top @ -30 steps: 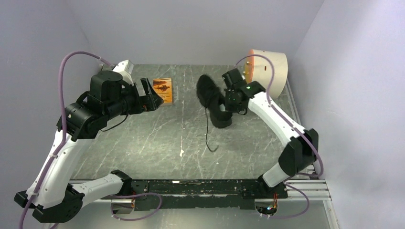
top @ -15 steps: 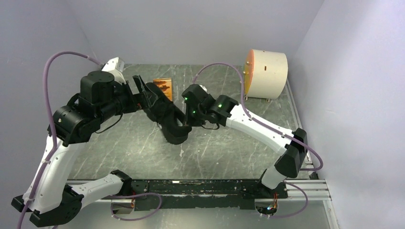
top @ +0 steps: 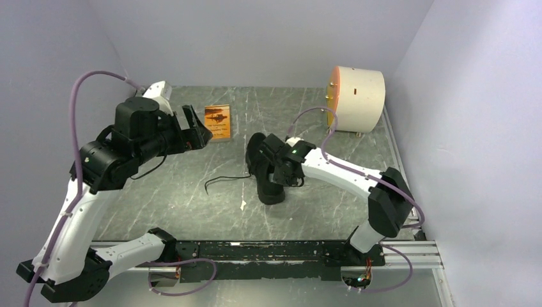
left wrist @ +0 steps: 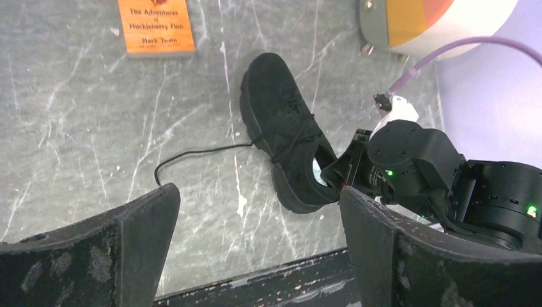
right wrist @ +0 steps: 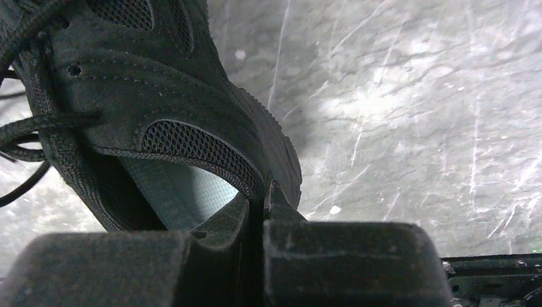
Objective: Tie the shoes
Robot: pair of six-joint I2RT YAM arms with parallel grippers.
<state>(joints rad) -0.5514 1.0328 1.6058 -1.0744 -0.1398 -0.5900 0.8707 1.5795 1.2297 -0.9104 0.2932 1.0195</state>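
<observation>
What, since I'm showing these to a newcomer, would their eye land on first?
The black sneaker mid-table, its heel collar pinched in the right pincer, with one loose lace trailing left across the table. Next, the left pincer gaping wide above the left rear, beside an orange book, and the cream drum in the far right corner.

Overhead view: fixed high at the near edge, tilted down, whole table in frame. Left wrist view: raised well above, looking down on shoe, book and drum edge, all shared with overhead. Right wrist view: low, hard up against shoe's heel opening, tabletop beyond.
</observation>
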